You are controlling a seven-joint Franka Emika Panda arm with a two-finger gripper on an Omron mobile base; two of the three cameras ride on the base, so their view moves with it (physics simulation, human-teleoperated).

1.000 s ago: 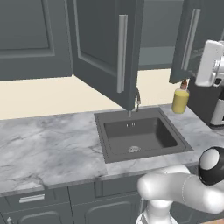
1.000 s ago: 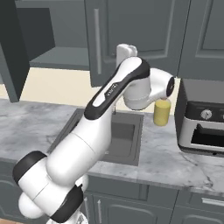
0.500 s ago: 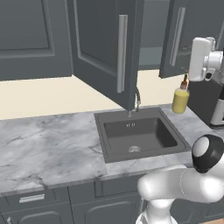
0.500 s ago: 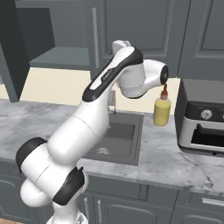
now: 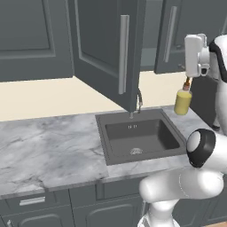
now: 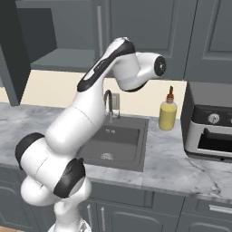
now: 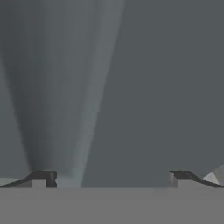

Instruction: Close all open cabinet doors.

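Over the last second the hand has swung from the right edge of the left base view inward and upward, and the right-hand cabinet door point(image 5: 170, 37) has gone from standing well out to lying much nearer its frame, its inner edge now closer to the cabinet opening. The judgement is that the arm is pushing this door shut and that the stroke is well advanced but not finished, since a strip of shelf interior remains visible beside it. In the hand view the gripper point(image 7: 111, 177) faces a flat slate-grey panel at very close range; its two finger tips stand wide apart with nothing between them, so the hand is spread and empty, and contact appears to be by pushing rather than by grasping. The left-hand cabinet door point(image 5: 108, 48) above the sink point(image 5: 142, 137) hangs far out over the counter, its silver bar handle point(image 5: 123, 54) facing the camera; it counts as remaining work. In the right base view the same open door point(image 6: 11, 54) stands edge-on at the far left beside an exposed shelf. A yellow soap bottle point(image 6: 167, 113) stands on the marble counter point(image 6: 172, 163) between the sink and the toaster oven point(image 6: 208, 129). No brand, label or legible writing appears on any surface.
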